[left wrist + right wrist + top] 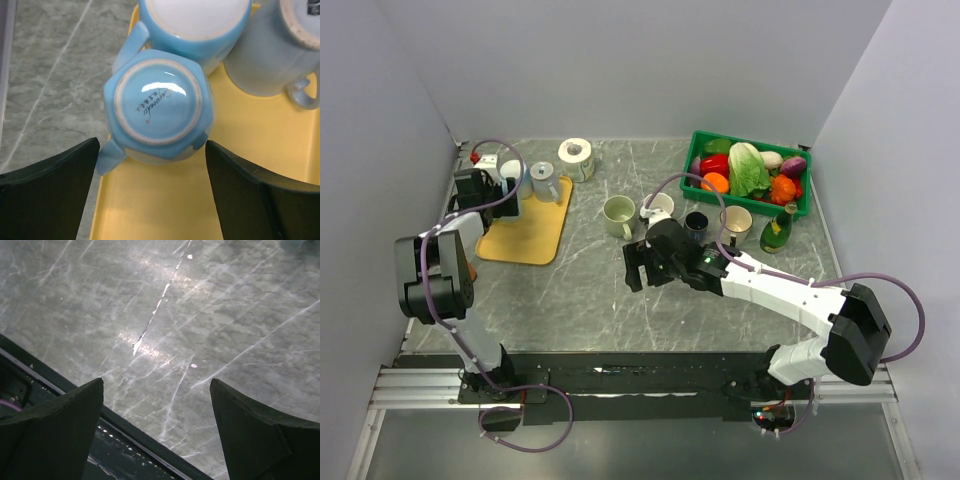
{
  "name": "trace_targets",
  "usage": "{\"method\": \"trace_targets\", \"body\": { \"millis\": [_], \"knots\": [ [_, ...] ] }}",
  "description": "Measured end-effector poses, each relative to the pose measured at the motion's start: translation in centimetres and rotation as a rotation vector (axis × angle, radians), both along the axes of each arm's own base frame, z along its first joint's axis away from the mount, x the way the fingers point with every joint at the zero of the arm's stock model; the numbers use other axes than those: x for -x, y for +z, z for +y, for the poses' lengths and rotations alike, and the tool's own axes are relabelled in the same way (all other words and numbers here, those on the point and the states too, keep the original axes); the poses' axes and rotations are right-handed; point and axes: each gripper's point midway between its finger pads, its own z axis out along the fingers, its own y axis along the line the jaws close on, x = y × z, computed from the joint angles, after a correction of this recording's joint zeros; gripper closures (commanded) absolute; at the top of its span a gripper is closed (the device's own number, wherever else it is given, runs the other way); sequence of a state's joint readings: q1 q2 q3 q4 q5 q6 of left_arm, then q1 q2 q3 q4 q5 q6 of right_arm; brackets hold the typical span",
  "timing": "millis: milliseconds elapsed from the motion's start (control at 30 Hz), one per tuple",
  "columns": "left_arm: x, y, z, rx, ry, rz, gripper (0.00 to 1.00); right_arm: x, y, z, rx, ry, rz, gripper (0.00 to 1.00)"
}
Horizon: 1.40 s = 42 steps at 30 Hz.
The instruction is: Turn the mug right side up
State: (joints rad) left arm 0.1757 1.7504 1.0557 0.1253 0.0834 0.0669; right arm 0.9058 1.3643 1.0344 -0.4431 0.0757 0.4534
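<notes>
The turning is not yet done: the blue mug [159, 107] stands bottom up on the yellow tray [535, 240], at ten o'clock on the table [590, 300]. The left gripper [151, 150] hovers over it, jaws wide and empty. The right gripper [157, 390] is also wide and holds nothing.

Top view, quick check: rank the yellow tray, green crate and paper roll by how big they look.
1. Green crate and yellow tray: about alike, too close to rank.
2. Paper roll: clearly the smallest.
</notes>
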Motion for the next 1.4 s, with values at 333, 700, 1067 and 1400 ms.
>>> {"method": "trace_targets", "body": {
  "millis": [333, 700, 1067, 1400],
  "knots": [
    [0.7, -0.5, -0.5, 0.014, -0.023, 0.022, 0.4, 1.0, 0.1, 0.8, -0.03, 0.028, 0.033, 0.08],
    [0.8, -0.6, -1.1, -0.021, 0.002, 0.03, 0.44, 1.7, 0.1, 1.3, -0.037, 0.049, 0.043, 0.09],
    [1.2, -1.1, -1.5, -0.041, 0.01, 0.044, 0.56, 2.2, -0.3, 1.8, -0.029, 0.06, 0.052, 0.09],
    [1.5, -1.4, -2.1, -0.057, 0.012, 0.065, 0.67, 2.4, -0.3, 1.9, -0.03, 0.052, 0.053, 0.09]
  ]
}}
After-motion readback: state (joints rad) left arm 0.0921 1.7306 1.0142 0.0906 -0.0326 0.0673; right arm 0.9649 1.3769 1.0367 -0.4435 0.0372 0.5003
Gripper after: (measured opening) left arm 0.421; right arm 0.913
